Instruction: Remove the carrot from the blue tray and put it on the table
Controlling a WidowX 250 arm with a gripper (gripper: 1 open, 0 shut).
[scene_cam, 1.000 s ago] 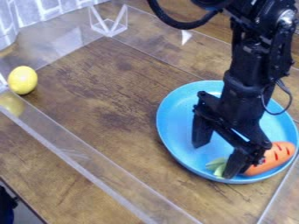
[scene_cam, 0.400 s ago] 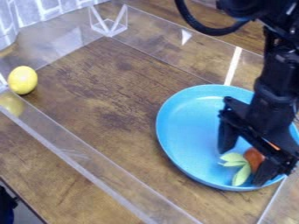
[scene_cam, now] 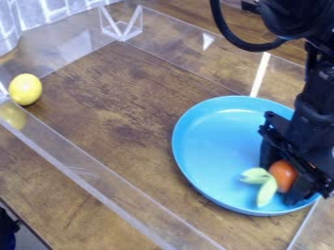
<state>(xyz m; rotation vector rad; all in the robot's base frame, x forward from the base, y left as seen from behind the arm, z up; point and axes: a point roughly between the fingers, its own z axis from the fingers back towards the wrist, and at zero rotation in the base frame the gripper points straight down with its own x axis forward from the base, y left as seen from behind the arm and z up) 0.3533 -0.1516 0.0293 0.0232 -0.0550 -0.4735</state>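
Nearest the camera, a clear acrylic wall runs diagonally, smooth and glossy, with pale streaks of reflection along it. Beyond it, the carrot is inside the blue tray, near its front right side; its leafy top is pale green and lobed, its visible body rounded and orange. The gripper, black and angular with jointed, ridged fingers, reaches in from the right; its jaws are clenched on the carrot, one finger on either side. The blue tray is round, shallow and bright, with a smooth surface and a raised rim. It rests on the table, dark brown wood with visible grain and worn, mottled patches. A yellow ball, smooth and slightly oval in outline, sits well apart at the left. A black cable curves across the upper right, above the far part of the tabletop. Compared with the earliest frame, the gripper is farther right, the leafy top shows more fully, and less of the orange body is in view. The tray has shifted very slightly left; the ball is unchanged.
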